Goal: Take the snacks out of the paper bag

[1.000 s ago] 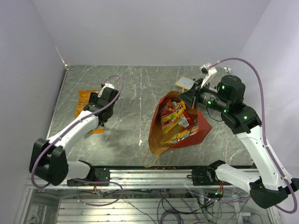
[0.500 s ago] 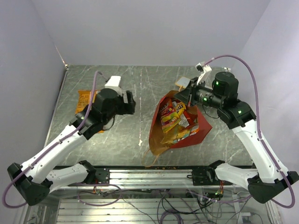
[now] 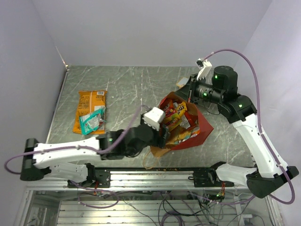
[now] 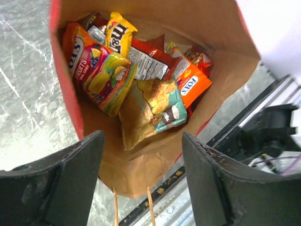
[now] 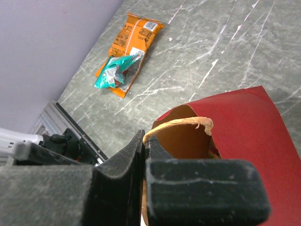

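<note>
Left tool open, empty above the paper bag; right tool clamps its handle. We judge snacks light, slippery: pinch a sealed edge.

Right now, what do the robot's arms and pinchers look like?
The left arm and right arm are white with chunky black joints and purple cables. Green lights glow on the right one. The left gripper and right gripper have blocky black fingers.

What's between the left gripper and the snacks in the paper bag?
Nothing: in the left wrist view the open left gripper faces into the paper bag, only bare kraft lining before the gold-and-teal packet.
</note>
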